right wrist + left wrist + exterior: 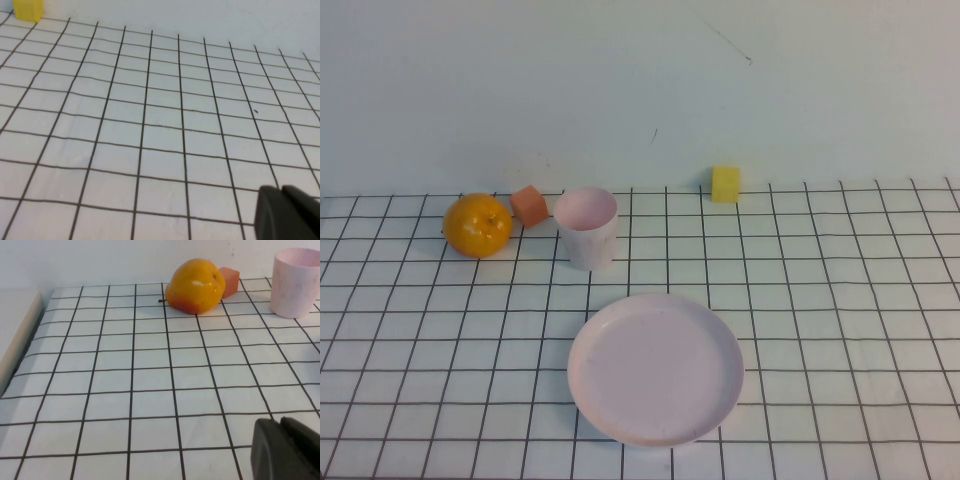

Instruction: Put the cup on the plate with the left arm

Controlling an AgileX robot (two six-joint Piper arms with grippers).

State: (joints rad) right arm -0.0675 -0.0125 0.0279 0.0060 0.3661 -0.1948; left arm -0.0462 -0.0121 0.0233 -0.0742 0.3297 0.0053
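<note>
1. While neither of my arms shows in the high view, my left gripper (pixel 287 450) sits low over the gridded cloth (pixel 840 300) in its own wrist view, its dark fingers pressed together with nothing between them, and well short of anything it could take.
2. My right gripper (pixel 289 212) looks the same in its wrist view: fingers together, empty, over bare grid with only the yellow block (pixel 27 10) far off, which suits an arm that has no part in this job.
3. The cup (pixel 587 227) stands upright and mouth up on the cloth, just beyond the plate's far rim and apart from it, so I judge the task not yet begun.
4. The plate (pixel 655 368) lies flat, bare and nearer me, a wide target, so setting down should be forgiving.
5. The orange fruit (pixel 477 224) and the orange-red block (pixel 529 205) crowd the cup's left side, the side my left arm comes from; I would spread my fingers early and approach the cup clear of both.
</note>
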